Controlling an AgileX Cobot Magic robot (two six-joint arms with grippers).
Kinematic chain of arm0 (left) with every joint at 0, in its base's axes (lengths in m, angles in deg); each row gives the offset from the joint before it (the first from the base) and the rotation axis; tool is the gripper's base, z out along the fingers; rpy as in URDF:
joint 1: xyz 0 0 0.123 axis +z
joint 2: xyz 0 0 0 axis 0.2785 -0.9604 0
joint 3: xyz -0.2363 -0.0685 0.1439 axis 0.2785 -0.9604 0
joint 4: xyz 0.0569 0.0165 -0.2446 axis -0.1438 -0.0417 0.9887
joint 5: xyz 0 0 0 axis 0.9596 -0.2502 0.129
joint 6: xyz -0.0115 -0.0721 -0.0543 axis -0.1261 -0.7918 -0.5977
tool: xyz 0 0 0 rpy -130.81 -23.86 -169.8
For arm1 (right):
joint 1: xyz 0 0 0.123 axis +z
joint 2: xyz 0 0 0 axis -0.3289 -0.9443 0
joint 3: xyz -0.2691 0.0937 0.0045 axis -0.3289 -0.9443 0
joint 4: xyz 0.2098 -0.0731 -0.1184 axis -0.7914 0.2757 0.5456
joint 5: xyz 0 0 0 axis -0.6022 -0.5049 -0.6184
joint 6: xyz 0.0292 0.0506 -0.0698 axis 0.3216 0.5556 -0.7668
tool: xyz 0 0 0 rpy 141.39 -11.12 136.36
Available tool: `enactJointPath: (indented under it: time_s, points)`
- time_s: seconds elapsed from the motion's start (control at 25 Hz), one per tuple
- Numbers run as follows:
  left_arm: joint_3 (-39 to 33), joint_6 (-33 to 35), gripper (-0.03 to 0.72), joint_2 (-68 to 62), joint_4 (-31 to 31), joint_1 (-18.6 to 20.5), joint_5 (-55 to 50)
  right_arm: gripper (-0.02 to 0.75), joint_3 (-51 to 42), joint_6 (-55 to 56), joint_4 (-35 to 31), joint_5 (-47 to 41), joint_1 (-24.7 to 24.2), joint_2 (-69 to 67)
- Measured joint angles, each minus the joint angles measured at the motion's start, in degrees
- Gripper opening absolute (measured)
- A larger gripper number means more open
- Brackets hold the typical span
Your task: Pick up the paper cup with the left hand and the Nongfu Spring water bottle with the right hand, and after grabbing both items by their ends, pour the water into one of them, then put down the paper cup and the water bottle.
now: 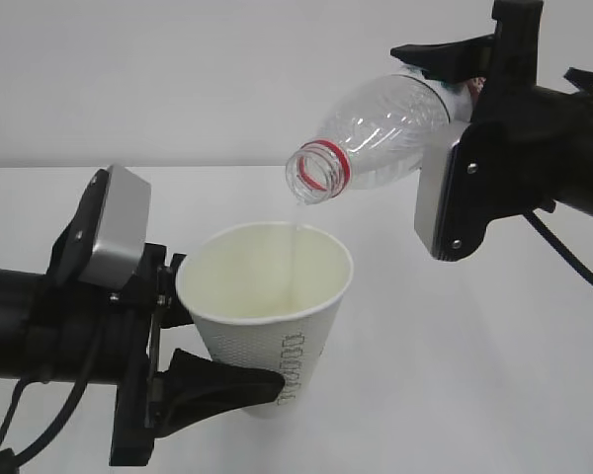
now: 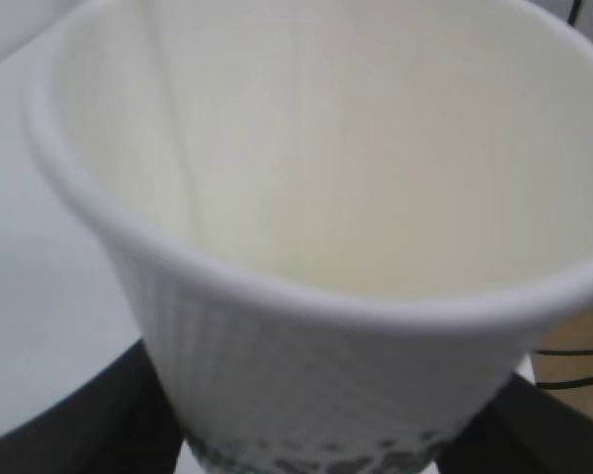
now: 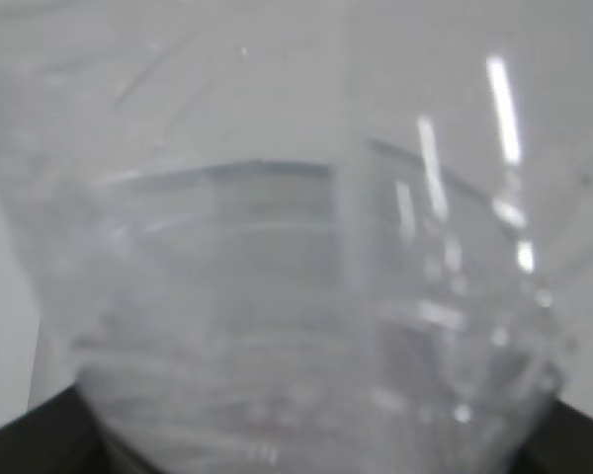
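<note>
White desk (image 1: 494,395), pale wall behind. Paper cup (image 1: 272,326) held low on body by left hand (image 1: 222,385), fingers part open, clamped round cup. Nongfu Spring water bottle (image 1: 376,138) gripped at base end by right hand (image 1: 455,74), fingers likewise part open round it. Bottle long axis tilted, mouth down-left, directly above cup opening, apart from rim. Thin water (image 1: 296,232) stream seen falling into cup. Pour judged under way; next, bottle to be righted about its base.
</note>
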Motion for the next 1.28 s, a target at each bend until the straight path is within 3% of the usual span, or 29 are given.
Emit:
enactJointPath:
  time_s: [1.28]
  points:
    - [0.0, 0.4, 0.496, 0.0, 1.9, 0.0, -0.2, 0.494, 0.0, -0.1, 0.0, 0.1, 0.0, 0.0]
